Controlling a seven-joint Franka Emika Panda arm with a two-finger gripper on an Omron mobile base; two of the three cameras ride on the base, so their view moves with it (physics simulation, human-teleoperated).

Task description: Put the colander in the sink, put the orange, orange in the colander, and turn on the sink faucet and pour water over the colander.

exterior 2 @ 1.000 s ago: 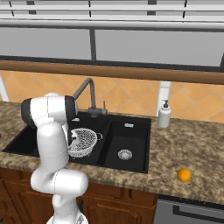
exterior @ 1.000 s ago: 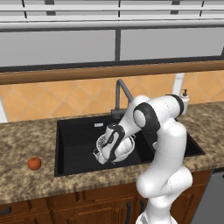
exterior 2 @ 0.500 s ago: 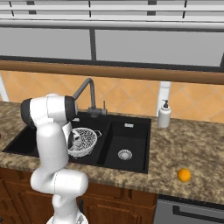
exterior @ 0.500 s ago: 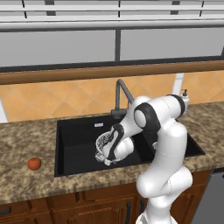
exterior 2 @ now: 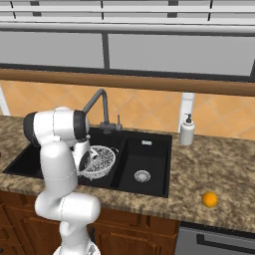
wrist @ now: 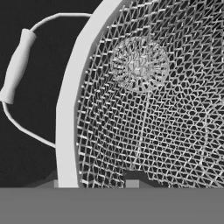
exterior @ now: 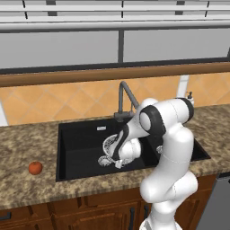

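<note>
Step one in hand: seating the colander. Granite counter carries the black sink; dry faucet behind it. Colander sits low in the large basin, tilted, its rim between the hand's open fingers. Next: level, then fetch the oranges, reddish, yellower.
</note>
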